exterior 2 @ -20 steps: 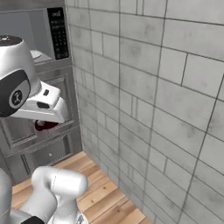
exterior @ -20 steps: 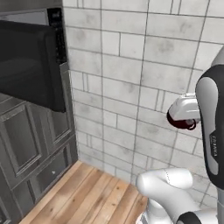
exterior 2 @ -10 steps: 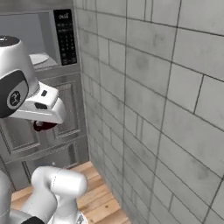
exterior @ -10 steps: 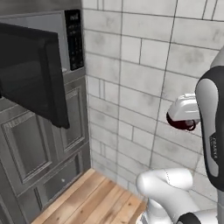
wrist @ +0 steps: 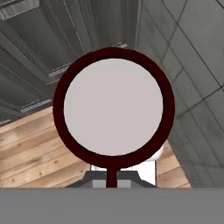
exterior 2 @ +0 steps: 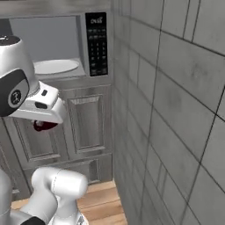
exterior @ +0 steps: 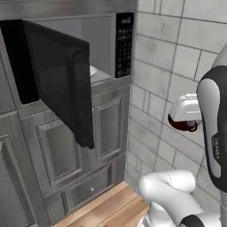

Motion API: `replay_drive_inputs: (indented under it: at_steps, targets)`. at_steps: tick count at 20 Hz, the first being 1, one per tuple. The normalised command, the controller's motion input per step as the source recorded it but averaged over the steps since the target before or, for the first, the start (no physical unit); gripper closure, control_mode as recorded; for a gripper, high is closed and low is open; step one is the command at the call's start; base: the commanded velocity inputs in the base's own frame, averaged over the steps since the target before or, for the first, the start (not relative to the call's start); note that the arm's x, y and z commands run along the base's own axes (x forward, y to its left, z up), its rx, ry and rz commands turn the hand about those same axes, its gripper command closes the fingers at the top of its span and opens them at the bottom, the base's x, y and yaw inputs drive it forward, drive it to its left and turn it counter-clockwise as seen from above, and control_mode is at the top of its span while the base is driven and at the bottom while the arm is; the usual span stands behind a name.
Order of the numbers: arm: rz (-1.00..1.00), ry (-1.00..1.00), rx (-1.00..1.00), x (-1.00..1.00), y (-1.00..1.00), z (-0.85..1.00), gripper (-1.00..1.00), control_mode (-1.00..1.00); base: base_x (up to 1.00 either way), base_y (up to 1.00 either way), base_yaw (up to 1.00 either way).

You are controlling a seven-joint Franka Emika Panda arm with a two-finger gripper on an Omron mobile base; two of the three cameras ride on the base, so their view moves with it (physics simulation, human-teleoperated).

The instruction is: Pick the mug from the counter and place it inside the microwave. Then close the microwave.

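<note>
The gripper (exterior: 184,126) is closed on the mug (exterior: 181,126), a squat maroon vessel carried in mid-air beneath the white hand, just in front of the grey brick wall (exterior: 177,66) and well below the level of the microwave (exterior: 88,48). In the right base view the mug (exterior 2: 44,125) shows as a dark red patch under the hand, level with the grey cabinet panels (exterior 2: 88,123). In the hand view the mug (wrist: 113,107) is seen from straight above: a dark red rim ringing a pale inside, its handle running down toward the lower edge, with the wooden floor (wrist: 35,153) under it. The microwave stands open, its black glass door (exterior: 62,80) swung out to the left; the white turntable (exterior 2: 55,66) lies bare within the grey interior, and the black keypad panel (exterior 2: 97,44) sits at the right side of the opening.
</note>
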Motion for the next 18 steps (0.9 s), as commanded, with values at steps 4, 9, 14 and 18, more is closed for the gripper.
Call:
replay_drive_inputs:
  at_steps: [4, 9, 14, 18]
  targets:
    - [0.00, 0.00, 0.00, 0.00, 0.00, 0.00, 1.00, 1.00, 0.54, -0.01, 0.52]
    - [0.00, 0.00, 0.00, 0.00, 0.00, 0.00, 1.00, 1.00, 0.48, -0.06, 0.54]
    - [0.00, 0.00, 0.00, 0.00, 0.00, 0.00, 1.00, 1.00, 0.49, -0.26, 0.49]
    - [0.00, 0.00, 0.00, 0.00, 0.00, 0.00, 1.00, 1.00, 0.09, -0.59, 0.21]
